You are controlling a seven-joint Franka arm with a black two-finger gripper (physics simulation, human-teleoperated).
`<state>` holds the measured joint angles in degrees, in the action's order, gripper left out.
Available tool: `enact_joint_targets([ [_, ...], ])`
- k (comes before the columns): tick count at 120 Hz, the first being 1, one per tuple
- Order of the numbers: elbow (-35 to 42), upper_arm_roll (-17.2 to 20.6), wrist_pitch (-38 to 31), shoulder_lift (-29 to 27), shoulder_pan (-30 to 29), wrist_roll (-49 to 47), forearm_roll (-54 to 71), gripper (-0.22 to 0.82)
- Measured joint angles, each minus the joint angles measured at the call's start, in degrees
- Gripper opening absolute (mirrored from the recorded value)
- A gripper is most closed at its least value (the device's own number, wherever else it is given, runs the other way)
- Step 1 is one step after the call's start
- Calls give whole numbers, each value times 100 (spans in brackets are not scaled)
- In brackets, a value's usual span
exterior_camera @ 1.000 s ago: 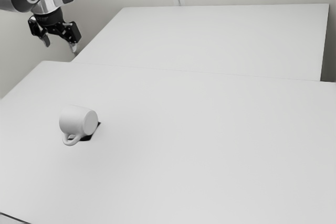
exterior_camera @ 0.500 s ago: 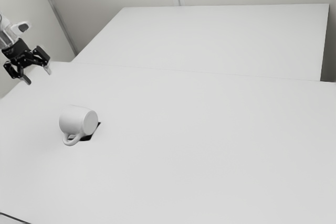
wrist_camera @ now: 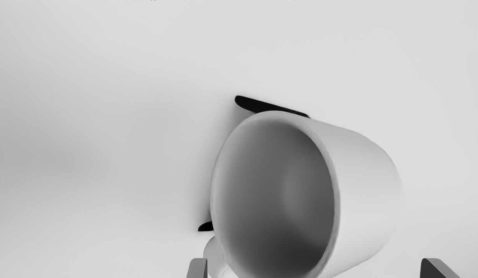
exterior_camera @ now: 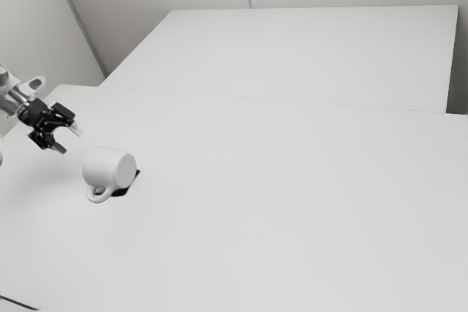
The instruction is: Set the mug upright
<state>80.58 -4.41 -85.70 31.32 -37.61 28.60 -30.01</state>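
The white mug [exterior_camera: 108, 168] lies on its side on the table, its base toward the exterior view's right and its handle low on the near side. My gripper [exterior_camera: 72, 141] hangs just to the exterior view's left of the mug, on the side of its mouth, tilted toward it. In the wrist view the open mouth of the mug [wrist_camera: 277, 193] faces my hand, and part of its handle is seen beside one finger. The gripper [wrist_camera: 314, 268] is open, its fingertips wide apart and holding nothing.
A thin black patch [exterior_camera: 126, 186] lies on the white table [exterior_camera: 278, 210] under and beside the mug. Behind this table is another raised white surface [exterior_camera: 307, 56]. A dark line crosses the exterior view's lower left corner.
My gripper has swung down from the exterior view's upper left, coming lower and close to the mug's mouth with its tilt changed. The mug has stayed where it was.
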Motion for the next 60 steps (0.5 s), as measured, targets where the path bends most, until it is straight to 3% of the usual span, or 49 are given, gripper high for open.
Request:
enact_joint_targets([
  [60,540,-16,112,371,9,807,-1305,60],
])
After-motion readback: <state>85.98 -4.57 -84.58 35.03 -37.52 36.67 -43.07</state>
